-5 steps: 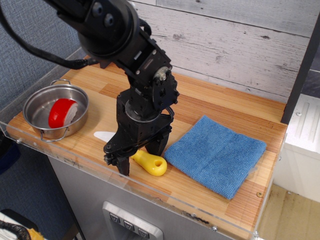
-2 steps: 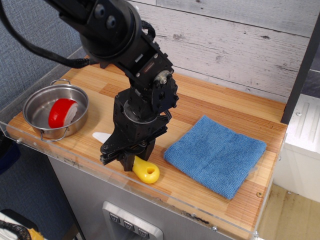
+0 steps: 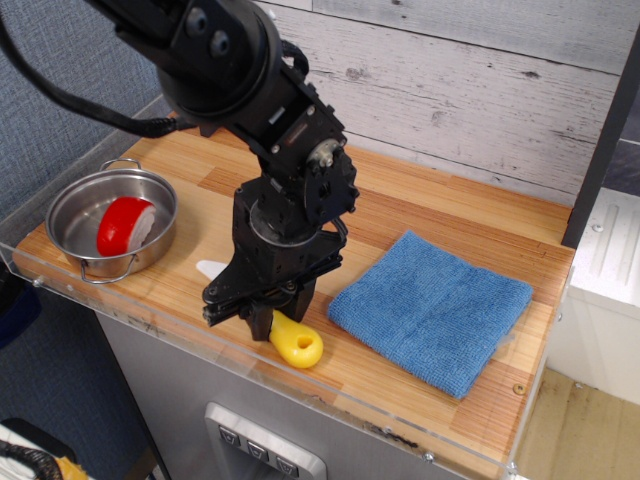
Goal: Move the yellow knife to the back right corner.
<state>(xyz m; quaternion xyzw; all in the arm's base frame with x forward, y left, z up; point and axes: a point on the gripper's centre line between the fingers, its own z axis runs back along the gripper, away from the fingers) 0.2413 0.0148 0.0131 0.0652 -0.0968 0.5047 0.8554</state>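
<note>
- Single view, observation.image, looking down at a light-wood tabletop [image 3: 420, 200] backed by a whitewashed plank wall [image 3: 470, 90].
- The gripper [image 3: 252, 318] points down near the front edge of the table, its dark fingers [image 3: 262, 322] clamped on the yellow knife [image 3: 296, 342] at the junction of handle and blade.
- The knife's yellow handle, with its hole, projects to the right of the fingers; a sliver of white blade [image 3: 211, 269] shows to the left of the arm. Whether the knife rests on the wood or is lifted just clear of it cannot be determined.
- The knife sits at the front of the table, just beside the near left corner of the blue cloth [image 3: 432, 310] and not touching it.
- The blue cloth lies flat on the right half of the tabletop, square and slightly rotated.
- The back right corner [image 3: 530, 215] is bare wood between the wall and a dark upright post [image 3: 603, 140]; it is well apart from the knife, with the cloth between them.
- A steel pot [image 3: 70, 205] stands at the left end of the table, holding a red-and-white toy [image 3: 126, 225].
</note>
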